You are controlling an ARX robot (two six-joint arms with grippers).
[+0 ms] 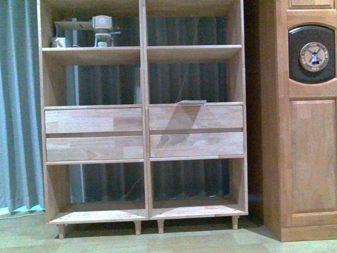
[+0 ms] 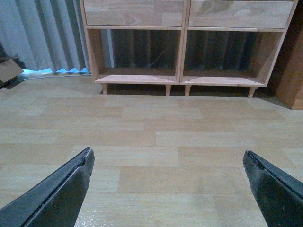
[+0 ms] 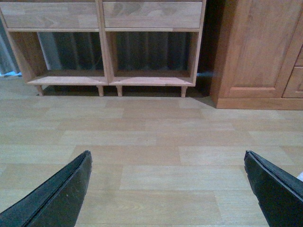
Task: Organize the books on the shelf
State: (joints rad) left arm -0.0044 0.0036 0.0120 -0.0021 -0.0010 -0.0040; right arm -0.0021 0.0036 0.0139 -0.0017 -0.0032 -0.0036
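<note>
The light-wood shelf [image 1: 143,132] stands straight ahead with four drawer fronts and open compartments above and below. A thin pale flat thing [image 1: 190,102], perhaps one of the books, lies on the floor of the middle right compartment, just above the drawers. No other book shows. My left gripper [image 2: 167,153] hangs open over bare wood floor, well short of the shelf [image 2: 182,47], with nothing between its fingers. My right gripper [image 3: 167,153] is likewise open and empty over the floor in front of the shelf [image 3: 100,47]. Neither arm shows in the front view.
A darker wooden cabinet [image 1: 310,132] with a round windmill emblem stands right of the shelf, also in the right wrist view [image 3: 255,52]. Small wooden ornaments [image 1: 100,31] sit in the upper left compartment. Grey curtain [image 1: 18,105] hangs left and behind. A cardboard piece [image 2: 7,71] lies on the floor.
</note>
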